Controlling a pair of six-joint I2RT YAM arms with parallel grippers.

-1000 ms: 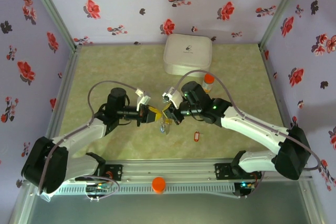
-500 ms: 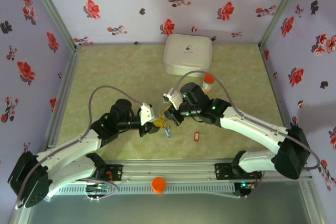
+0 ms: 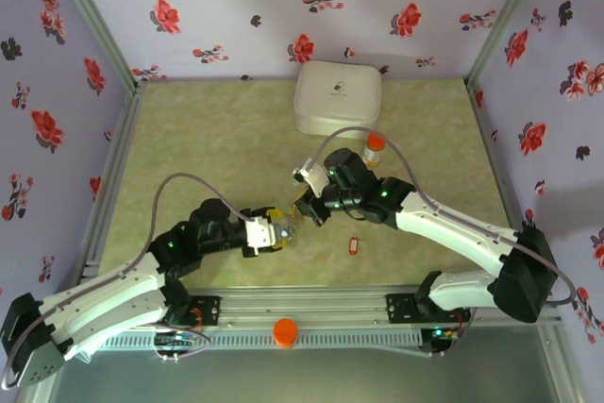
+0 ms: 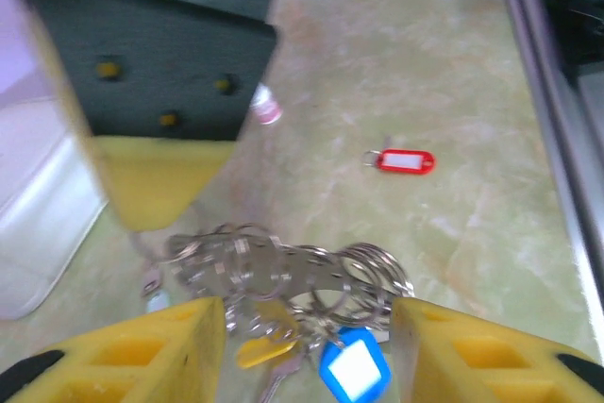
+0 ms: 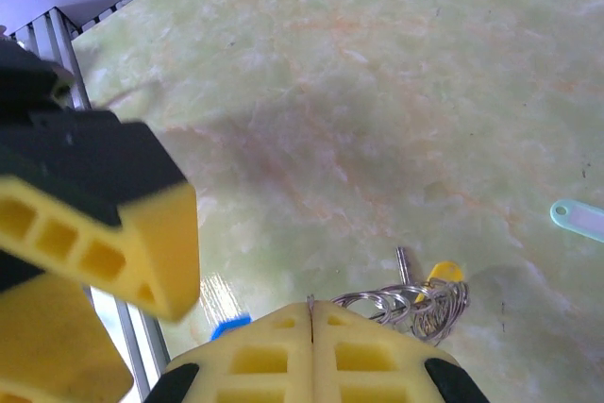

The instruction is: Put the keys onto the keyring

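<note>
Top external view gives you the pale green marbled table (image 3: 208,129) first, with the white rounded-square box (image 3: 337,98) at 12 o'clock on it. Both arms meet near the middle: the left gripper (image 3: 281,231) reaches in from 8 o'clock and the right gripper (image 3: 302,207) from 3 o'clock.

On the left wrist view, your left fingers (image 4: 142,351) are blocky yellow ribbed pads. They stand wide apart, straddling the keyring (image 4: 283,266), and you cannot tell whether either pad touches it. On the right wrist view, the right fingers (image 5: 264,361) are pressed flat together with the seam closed. The ring bunch comes out from under their tips, so they look clamped on it.

The keyring is a tangle of thin silvery wire loops. Its long axis runs 9 to 3 o'clock across the left wrist view, between the two yellow pads. Two keys hang from it toward 6 o'clock: a glossy blue key (image 4: 354,370) with a white window and a smaller yellow key (image 4: 260,351). The red key (image 4: 406,160) is a flat oblong of plastic, its small ring pointing to 9 o'clock. It lies alone on the table at 1 o'clock from the bunch, well apart.
</note>
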